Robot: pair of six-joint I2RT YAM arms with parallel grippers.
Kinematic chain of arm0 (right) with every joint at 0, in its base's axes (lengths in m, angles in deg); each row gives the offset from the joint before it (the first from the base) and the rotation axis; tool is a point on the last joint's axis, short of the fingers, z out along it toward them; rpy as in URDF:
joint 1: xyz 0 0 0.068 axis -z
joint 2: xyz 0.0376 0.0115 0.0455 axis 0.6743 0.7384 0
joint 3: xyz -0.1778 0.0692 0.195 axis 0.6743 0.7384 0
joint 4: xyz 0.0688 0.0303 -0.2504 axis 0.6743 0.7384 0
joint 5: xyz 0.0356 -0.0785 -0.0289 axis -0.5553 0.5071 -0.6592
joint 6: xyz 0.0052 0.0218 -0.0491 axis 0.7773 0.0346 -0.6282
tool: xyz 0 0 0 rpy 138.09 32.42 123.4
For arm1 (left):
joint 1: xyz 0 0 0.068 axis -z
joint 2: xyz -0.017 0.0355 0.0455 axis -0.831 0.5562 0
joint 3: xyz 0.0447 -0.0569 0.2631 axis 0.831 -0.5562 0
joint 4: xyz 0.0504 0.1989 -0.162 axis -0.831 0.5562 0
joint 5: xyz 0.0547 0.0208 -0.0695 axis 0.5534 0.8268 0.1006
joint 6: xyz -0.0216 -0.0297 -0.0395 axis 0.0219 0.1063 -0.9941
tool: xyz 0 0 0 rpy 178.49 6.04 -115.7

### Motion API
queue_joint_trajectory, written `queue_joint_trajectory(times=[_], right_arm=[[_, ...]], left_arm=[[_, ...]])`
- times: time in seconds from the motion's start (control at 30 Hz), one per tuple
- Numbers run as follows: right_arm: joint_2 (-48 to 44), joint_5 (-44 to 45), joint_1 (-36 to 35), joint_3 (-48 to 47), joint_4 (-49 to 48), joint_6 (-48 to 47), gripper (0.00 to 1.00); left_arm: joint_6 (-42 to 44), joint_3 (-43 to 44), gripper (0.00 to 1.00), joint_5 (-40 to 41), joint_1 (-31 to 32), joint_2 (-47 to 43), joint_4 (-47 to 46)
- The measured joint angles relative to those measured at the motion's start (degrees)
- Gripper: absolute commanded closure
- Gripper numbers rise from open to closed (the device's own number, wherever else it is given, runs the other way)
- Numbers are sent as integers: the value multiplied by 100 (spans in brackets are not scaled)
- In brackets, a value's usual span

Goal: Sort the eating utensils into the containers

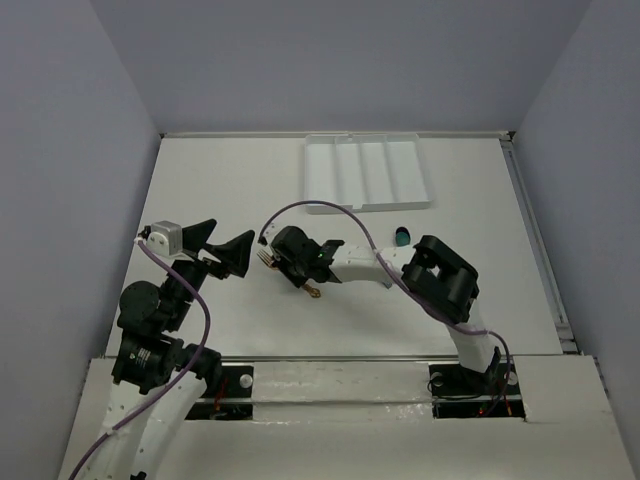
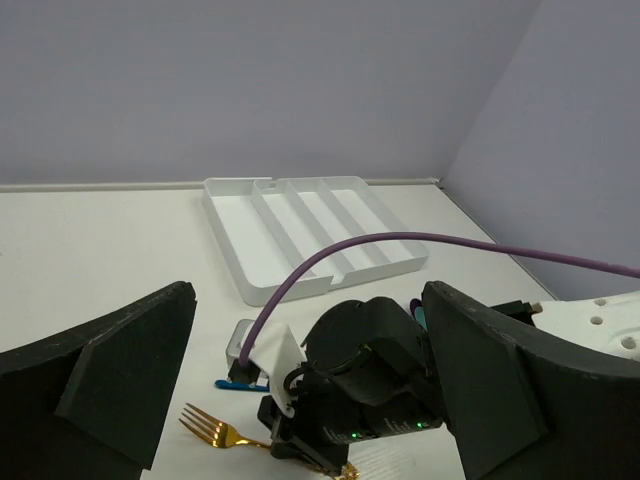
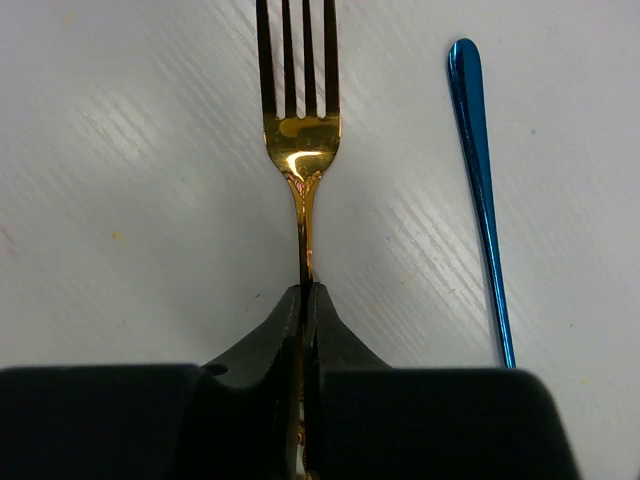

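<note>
Grey-lilac walls box in a white counter, arms bolted at the near edge. Far left, the left claw hangs released w/ jaws spread wide and nothing btwn them, aimed across toward the centre; looks idle for now. Just right of it lies the gold fork, tines pointing toward the left arm in the top view. The right claw is clenched on the fork's thin neck, a little below the bowl of the tines, pads pinched tight w/ the handle running back btwn them. Can't tell whether the fork is off the counter yet or only gripped where it lies. Just beside it, parallel and not touching, is a blue utensil, only its slim handle showing in the wrist view, so the type is unclear. A purple cable loops over the right arm. Further back and right of centre sits the white tray, long compartments side by side, no utensil visible in any. Near the right arm's elbow, a small teal piece shows, too small to name. Step in hand, as I read it: the fork pick, grip made, carry not yet done. Next move prob. needs a lift, a swing back-right to the tray, then turning the fork lengthwise w/ a slot before letting go; the pinch is narrow, so the fork may swivel.
</note>
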Motion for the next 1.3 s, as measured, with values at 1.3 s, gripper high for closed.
queue_joint_trajectory(times=[1.3], right_arm=[[1397, 1132, 2791, -3582, -446, 813, 100]], left_arm=[[0, 0, 1, 7, 44, -4, 4]])
